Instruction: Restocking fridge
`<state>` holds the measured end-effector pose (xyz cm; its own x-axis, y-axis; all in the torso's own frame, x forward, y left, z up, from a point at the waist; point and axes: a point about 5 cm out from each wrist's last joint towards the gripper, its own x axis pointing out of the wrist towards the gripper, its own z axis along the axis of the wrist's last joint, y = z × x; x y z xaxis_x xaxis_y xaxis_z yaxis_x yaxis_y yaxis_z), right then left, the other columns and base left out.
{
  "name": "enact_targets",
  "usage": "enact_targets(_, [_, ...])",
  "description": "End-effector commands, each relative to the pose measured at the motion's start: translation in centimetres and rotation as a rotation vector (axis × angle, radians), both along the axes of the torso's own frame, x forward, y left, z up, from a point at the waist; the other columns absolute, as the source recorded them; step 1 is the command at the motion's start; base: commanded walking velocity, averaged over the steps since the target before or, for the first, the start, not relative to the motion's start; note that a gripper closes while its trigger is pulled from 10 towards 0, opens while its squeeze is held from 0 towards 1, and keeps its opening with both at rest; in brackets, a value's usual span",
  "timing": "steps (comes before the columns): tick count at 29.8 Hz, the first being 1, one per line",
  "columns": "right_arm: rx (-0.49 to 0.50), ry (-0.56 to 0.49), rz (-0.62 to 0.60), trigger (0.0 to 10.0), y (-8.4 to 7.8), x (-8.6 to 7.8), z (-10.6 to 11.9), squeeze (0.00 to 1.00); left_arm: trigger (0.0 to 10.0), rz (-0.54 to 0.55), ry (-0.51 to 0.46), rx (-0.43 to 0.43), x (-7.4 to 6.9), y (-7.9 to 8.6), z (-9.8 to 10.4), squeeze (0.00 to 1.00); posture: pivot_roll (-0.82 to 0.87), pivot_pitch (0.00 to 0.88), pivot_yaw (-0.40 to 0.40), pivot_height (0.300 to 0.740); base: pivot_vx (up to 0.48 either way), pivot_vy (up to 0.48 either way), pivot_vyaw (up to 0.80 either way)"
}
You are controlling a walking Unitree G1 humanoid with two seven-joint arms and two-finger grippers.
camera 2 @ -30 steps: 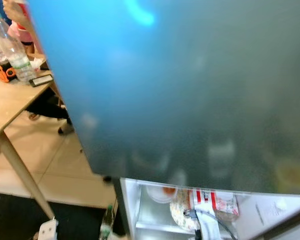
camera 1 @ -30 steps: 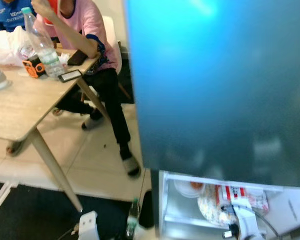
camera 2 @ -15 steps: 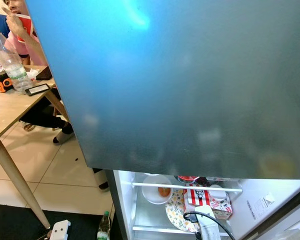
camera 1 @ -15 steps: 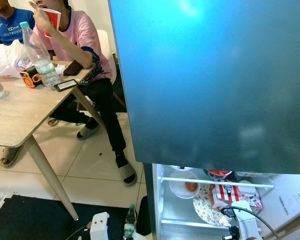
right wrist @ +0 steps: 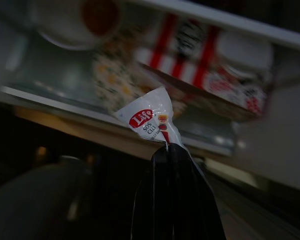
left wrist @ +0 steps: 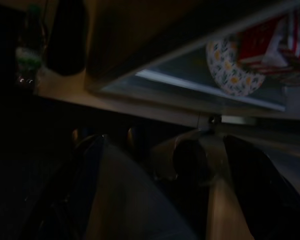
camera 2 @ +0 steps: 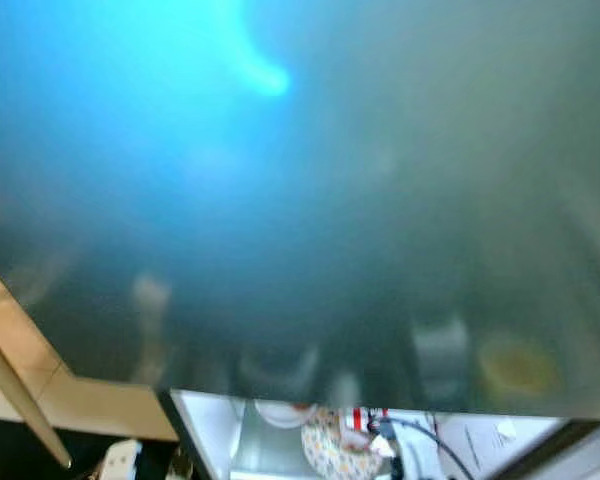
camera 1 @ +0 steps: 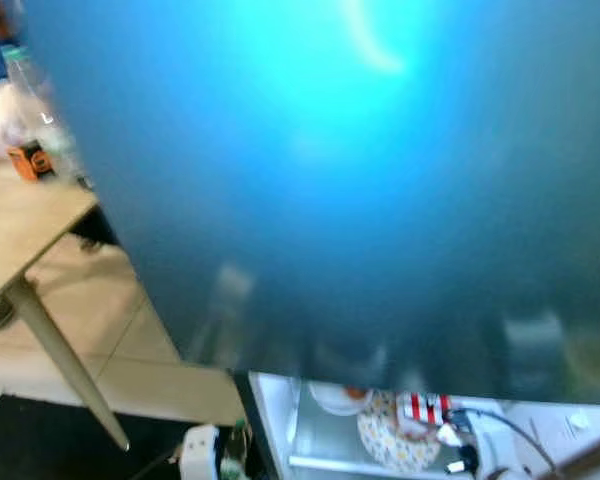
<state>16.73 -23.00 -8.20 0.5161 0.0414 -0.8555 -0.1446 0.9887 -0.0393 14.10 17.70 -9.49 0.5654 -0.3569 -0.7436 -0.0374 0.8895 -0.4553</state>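
A placing step was judged to be in hand: the right end effector (right wrist: 166, 150) was seen pinched together on a sauce sachet (right wrist: 149, 119), held just before the open fridge shelf (right wrist: 90, 114). Next, the sachet would need carrying in beside the floral plate (right wrist: 112, 80) and red-striped box (right wrist: 190, 52).

The blue fridge door (camera 1: 360, 180) was seen in the eye views. The left wrist view was dark, but the left end effector was seen open and empty.
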Motion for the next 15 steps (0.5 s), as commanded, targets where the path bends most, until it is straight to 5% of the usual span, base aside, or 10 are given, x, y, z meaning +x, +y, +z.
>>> enact_targets(1, [-0.001,-0.002,0.011,10.0,0.1,0.0,0.0,0.00,10.0,-0.053,0.020,0.007,-0.8,0.1,-0.2,0.00,-0.04,0.000,0.013,0.740,0.000,0.000,0.00])
enact_targets(7, [-0.004,0.002,0.018,10.0,0.2,-0.1,-0.1,0.00,10.0,-0.186,-0.020,-0.002,-0.1,-0.6,0.1,0.00,-0.03,0.000,0.009,0.740,0.000,0.000,0.00])
enact_targets(15, [-0.007,0.005,0.017,10.0,0.1,-0.2,-0.1,0.00,10.0,-0.160,-0.020,0.017,0.4,-0.3,0.3,0.00,-0.04,0.000,0.009,0.740,0.000,0.000,0.00])
